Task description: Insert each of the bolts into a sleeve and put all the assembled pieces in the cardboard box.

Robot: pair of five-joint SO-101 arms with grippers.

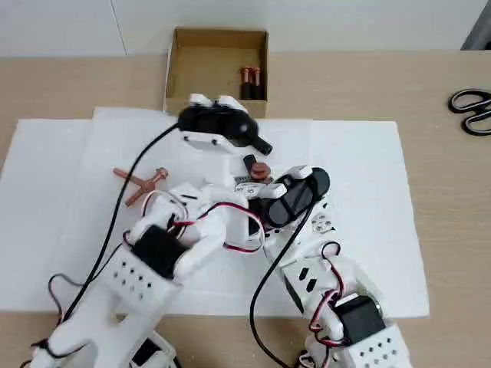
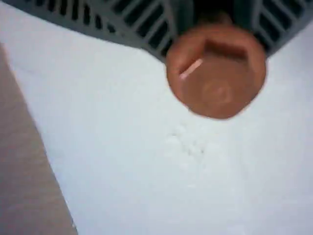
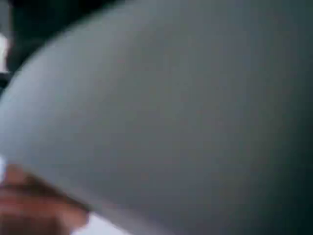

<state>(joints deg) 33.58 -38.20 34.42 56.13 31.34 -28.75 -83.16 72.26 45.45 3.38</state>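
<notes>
A copper bolt (image 1: pixel 261 170) sits head-up between the two arms above the white foam, beside a small black sleeve (image 1: pixel 249 162). In the left wrist view the bolt head (image 2: pixel 216 73) faces the camera, and its shaft runs into a dark gap in a slotted grey part (image 2: pixel 122 24). My left gripper (image 1: pixel 257 157) holds the bolt. My right gripper (image 1: pixel 247 185) comes in from the near side and appears shut on the sleeve. Two loose bolts (image 1: pixel 142 181) lie crossed on the foam. Assembled pieces (image 1: pixel 250 83) stand in the cardboard box (image 1: pixel 178 69).
The white foam sheet (image 1: pixel 360 215) covers the middle of the tan table (image 1: pixel 69 84). Scissors (image 1: pixel 472 111) lie at the far right edge. Cables (image 1: pixel 230 218) trail across both arms. A blurred grey surface (image 3: pixel 171 112) sits close in the right wrist view, with something copper (image 3: pixel 29 205) beside it.
</notes>
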